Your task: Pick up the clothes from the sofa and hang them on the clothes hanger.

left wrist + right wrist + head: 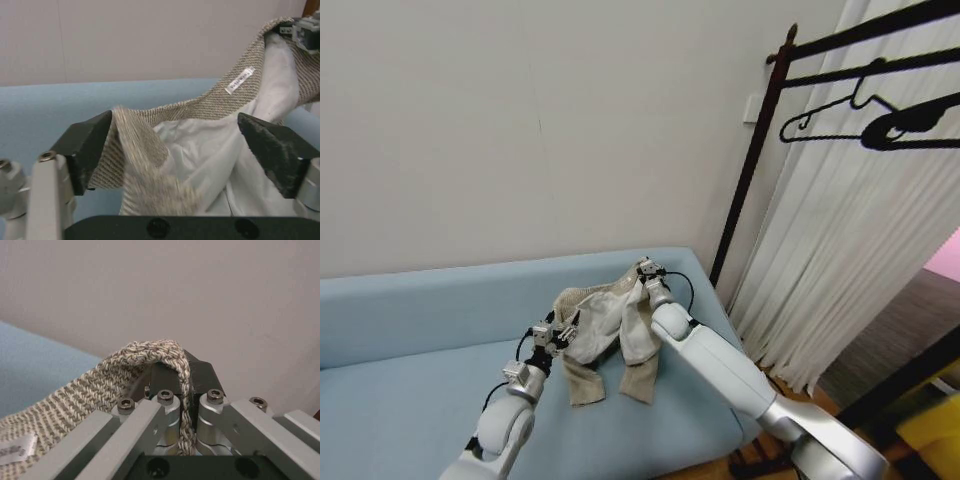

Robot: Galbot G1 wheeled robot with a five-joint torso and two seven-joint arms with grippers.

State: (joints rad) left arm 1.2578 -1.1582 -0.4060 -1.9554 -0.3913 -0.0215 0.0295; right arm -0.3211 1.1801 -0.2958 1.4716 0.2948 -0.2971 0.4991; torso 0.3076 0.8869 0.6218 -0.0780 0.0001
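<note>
A beige woven garment [610,335] with a pale lining hangs above the light blue sofa [410,400]. My right gripper [646,272] is shut on its collar edge [150,352] and holds it up near the sofa back. My left gripper [558,332] is at the garment's other side. In the left wrist view, that gripper [180,150] stands open with the woven hem and lining [200,145] between its black fingers [87,142]. A white label [239,80] shows on the collar. Black hangers [910,125] hang on the dark rack [750,170] at the upper right.
A plain wall stands behind the sofa. White curtains [840,260] hang to the right of the rack. Wooden floor [880,340] and a yellow object [930,430] lie at the far right. The sofa seat to the left is bare.
</note>
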